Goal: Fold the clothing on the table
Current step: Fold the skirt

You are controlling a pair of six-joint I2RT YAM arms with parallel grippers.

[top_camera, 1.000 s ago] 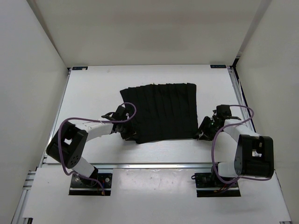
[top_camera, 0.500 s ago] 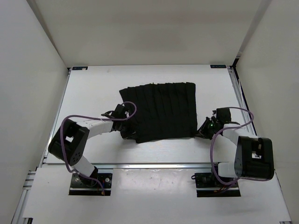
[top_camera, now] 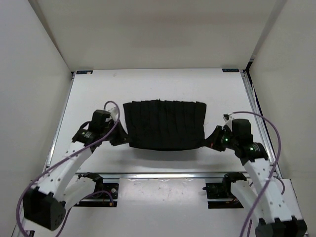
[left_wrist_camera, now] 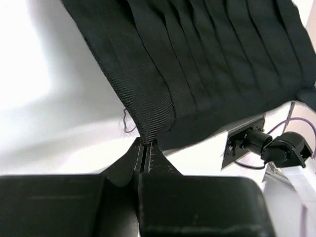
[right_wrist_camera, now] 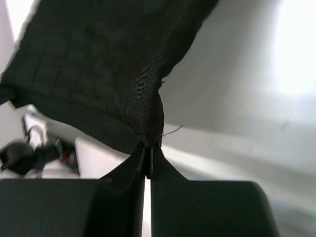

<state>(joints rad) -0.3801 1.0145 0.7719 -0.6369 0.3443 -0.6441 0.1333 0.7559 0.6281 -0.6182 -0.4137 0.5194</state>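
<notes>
The clothing (top_camera: 164, 124) is a black pleated garment, stretched between both arms above the middle of the white table (top_camera: 148, 84). My left gripper (top_camera: 120, 138) is shut on its near left corner; the left wrist view shows that corner (left_wrist_camera: 150, 126) pinched between the fingertips of the left gripper (left_wrist_camera: 146, 144). My right gripper (top_camera: 211, 141) is shut on the near right corner, and the right wrist view shows fabric (right_wrist_camera: 145, 116) clamped in the right gripper (right_wrist_camera: 148, 147). The near hem sags in a curve between the two grips.
A metal rail (top_camera: 158, 175) runs along the table's near edge, with both arm bases (top_camera: 96, 190) (top_camera: 227, 190) bolted below it. White walls stand on the left, right and far sides. Purple cables (top_camera: 74, 158) loop beside each arm.
Both grippers closed on the garment's near corners and raised them. The arms swung outward and upward, and the near hem now hangs lifted and pulled taut instead of lying flat.
</notes>
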